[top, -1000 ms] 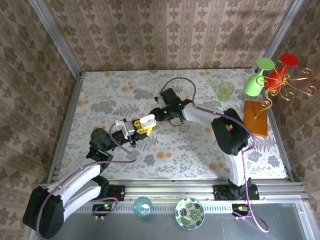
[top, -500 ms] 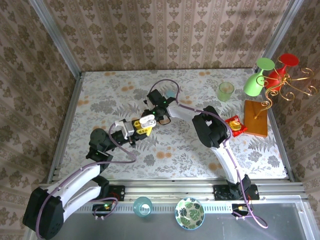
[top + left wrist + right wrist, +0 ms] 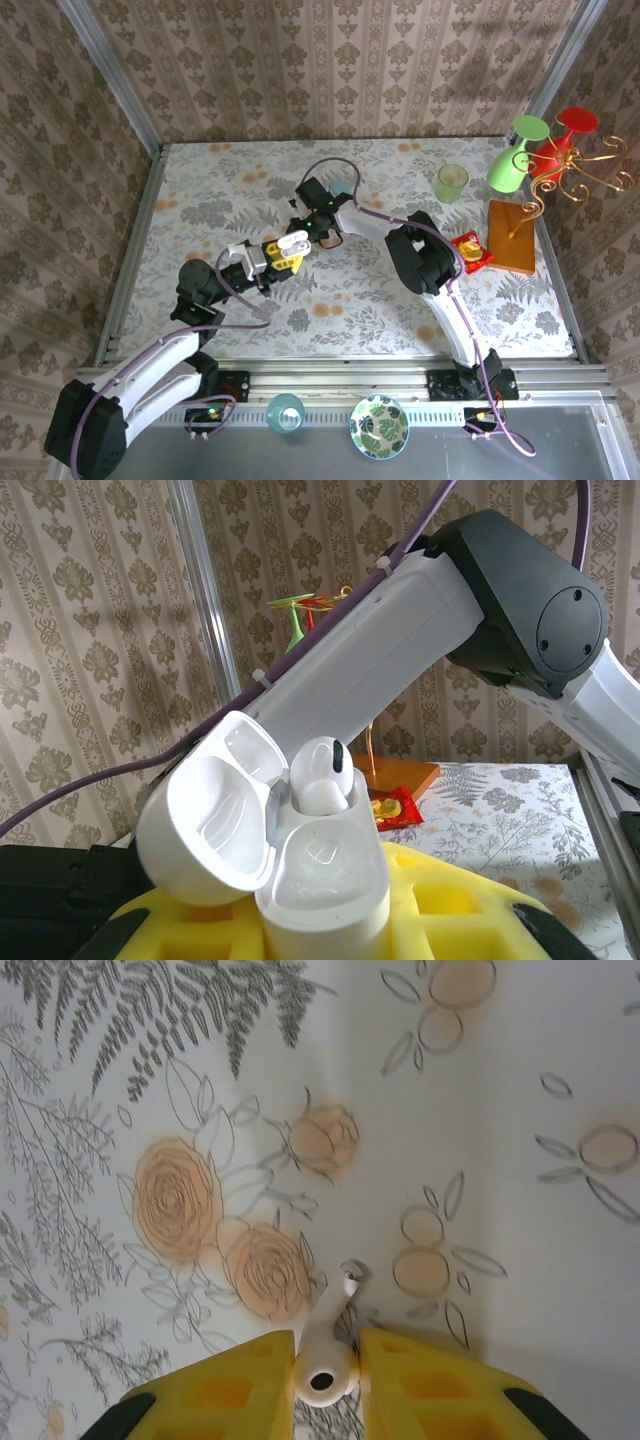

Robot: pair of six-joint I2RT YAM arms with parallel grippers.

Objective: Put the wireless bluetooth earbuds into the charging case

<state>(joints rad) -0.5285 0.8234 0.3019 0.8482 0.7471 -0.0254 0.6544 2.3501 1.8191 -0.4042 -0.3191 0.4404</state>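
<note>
Left claw (image 3: 283, 256) clamps the open charging case (image 3: 300, 870) upright, one earbud (image 3: 322, 775) seated, so the right claw (image 3: 327, 1345), pinching the second earbud (image 3: 322, 1375), can load it

Mid-table, the small glossy white hinged plastic charging case (image 3: 293, 242) sits between the fingers of the left gripper (image 3: 281, 258), one tiny white plastic earbud (image 3: 322, 772) standing in it. Just on its far side, the right gripper (image 3: 306, 222) pinches a second earbud (image 3: 334, 1312) above the flower-printed tablecloth (image 3: 400, 300)

Look, the seated earbud (image 3: 322, 770): stem buried inside the charging case (image 3: 320, 880), whose base runs off the edge at six o'clock.
</note>
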